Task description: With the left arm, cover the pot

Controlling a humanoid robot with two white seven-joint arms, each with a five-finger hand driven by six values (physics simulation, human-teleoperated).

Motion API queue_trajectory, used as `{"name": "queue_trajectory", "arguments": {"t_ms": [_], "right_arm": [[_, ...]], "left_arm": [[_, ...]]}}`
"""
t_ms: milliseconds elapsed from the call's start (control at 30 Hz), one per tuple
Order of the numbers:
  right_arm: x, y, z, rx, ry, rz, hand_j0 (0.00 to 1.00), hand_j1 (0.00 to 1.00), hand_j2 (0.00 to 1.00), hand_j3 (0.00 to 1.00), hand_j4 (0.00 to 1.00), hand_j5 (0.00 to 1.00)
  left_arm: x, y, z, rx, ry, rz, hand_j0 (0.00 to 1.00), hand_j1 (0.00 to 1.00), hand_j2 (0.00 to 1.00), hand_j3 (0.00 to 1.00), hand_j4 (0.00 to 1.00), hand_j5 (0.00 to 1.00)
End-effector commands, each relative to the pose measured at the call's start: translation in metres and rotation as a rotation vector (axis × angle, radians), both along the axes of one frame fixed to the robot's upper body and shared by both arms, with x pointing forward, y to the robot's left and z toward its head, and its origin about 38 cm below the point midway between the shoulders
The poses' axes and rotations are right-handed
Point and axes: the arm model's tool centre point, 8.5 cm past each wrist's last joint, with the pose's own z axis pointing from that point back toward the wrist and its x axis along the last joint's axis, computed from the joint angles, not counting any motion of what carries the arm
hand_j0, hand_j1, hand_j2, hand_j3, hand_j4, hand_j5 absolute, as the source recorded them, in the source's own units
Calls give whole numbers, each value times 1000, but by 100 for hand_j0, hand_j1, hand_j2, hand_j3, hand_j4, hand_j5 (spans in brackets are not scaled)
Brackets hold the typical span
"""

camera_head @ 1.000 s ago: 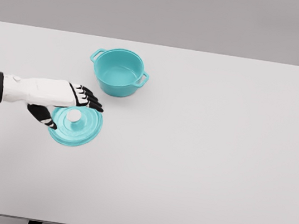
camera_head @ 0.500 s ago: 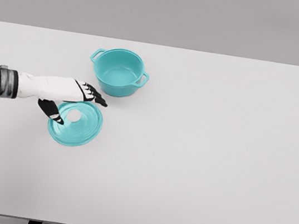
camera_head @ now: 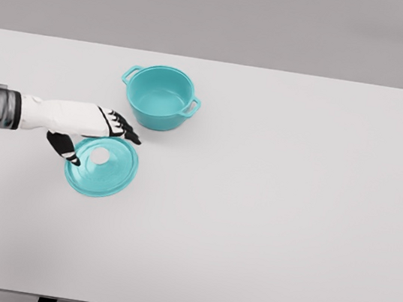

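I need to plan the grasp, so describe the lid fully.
The teal lid is round with concentric ridges and a white knob at its centre. It looks like glossy enamel. It lies flat, knob up, on the white table, apart from the open pot behind it. The left robot hand overlaps its rear-left edge; contact cannot be judged.

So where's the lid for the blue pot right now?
In the head view the lid lies flat on the white table, left of the middle, just in front of the open pot. The left hand is over its back-left edge.
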Motion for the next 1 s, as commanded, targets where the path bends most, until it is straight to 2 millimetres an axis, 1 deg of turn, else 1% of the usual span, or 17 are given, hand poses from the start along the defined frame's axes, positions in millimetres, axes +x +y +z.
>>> {"name": "queue_trajectory", "arguments": {"t_ms": [0, 167, 300, 433, 567, 700, 767, 833, 967], "right_arm": [[0, 0, 0, 0, 0, 0, 100, 100, 100, 100, 100, 100], [0, 0, 0, 0, 0, 0, 100, 100, 100, 100, 100, 100], [0, 0, 0, 0, 0, 0, 100, 100, 100, 100, 100, 100], [0, 0, 0, 0, 0, 0, 100, 100, 100, 100, 100, 100], [0, 0, 0, 0, 0, 0, 100, 100, 100, 100, 100, 100], [0, 0, 0, 0, 0, 0, 100, 100, 100, 100, 100, 100], [0, 0, 0, 0, 0, 0, 100, 100, 100, 100, 100, 100], [0, 0, 0, 0, 0, 0, 100, 100, 100, 100, 100, 100], [0, 0, 0, 0, 0, 0, 100, 100, 100, 100, 100, 100]], "left_arm": [[0, -2, -1, 12, 0, -7, 100, 100, 100, 100, 100, 100], [0, -5, -1, 9, 7, -14, 100, 100, 100, 100, 100, 100], [0, -2, -2, 13, 10, -6, 100, 100, 100, 100, 100, 100], [0, -5, 0, 6, 6, -12, 100, 100, 100, 100, 100, 100], [0, -9, -2, 2, 8, -19, 100, 100, 100, 100, 100, 100], [-1, -8, -5, 7, 13, -17, 100, 100, 100, 100, 100, 100], [-2, -8, -6, 7, 16, -19, 86, 86, 86, 86, 86, 86], [-2, -7, -7, 11, 17, -15, 83, 83, 83, 83, 83, 83], [-2, -5, -8, 15, 19, -12, 81, 81, 81, 81, 81, 81]]}}
